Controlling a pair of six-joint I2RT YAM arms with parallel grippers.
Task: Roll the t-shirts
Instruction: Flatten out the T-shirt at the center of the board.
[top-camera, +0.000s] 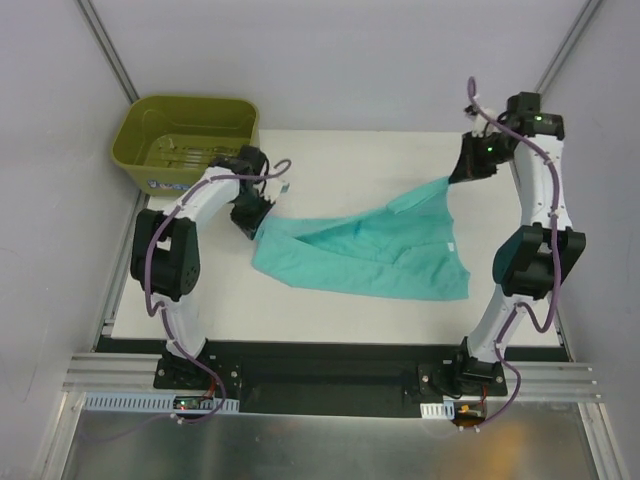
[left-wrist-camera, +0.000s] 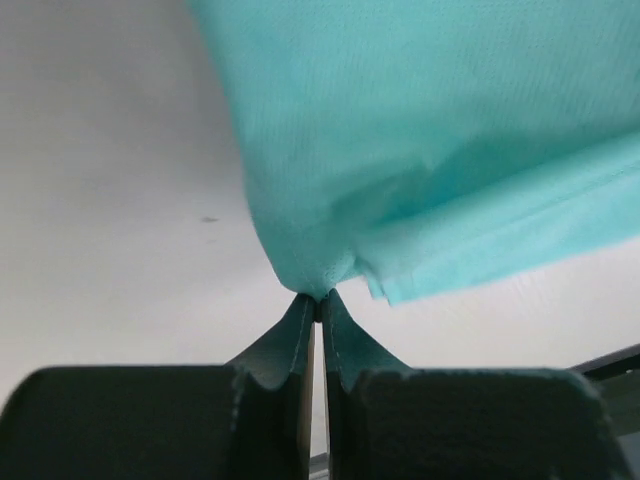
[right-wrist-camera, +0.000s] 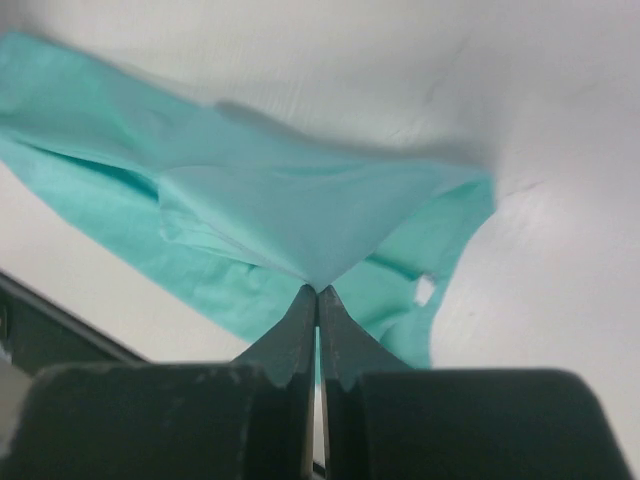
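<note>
1. The fingers (left-wrist-camera: 285, 345) of the left gripper (left-wrist-camera: 318, 297) are pinched tight on a bunched edge of the t-shirt (top-camera: 385, 255), at its left end, low over the table (top-camera: 340, 160).
2. The right gripper (right-wrist-camera: 318, 290) is likewise clamped on a fold of the cloth, holding the far right corner up off the table.
3. Between the two grips the shirt stretches across the middle of the table. Its near part lies flat, with the white label (top-camera: 452, 247) towards the right.
4. A tub (top-camera: 133, 130) stands by the far left corner, apart from the shirt.
</note>
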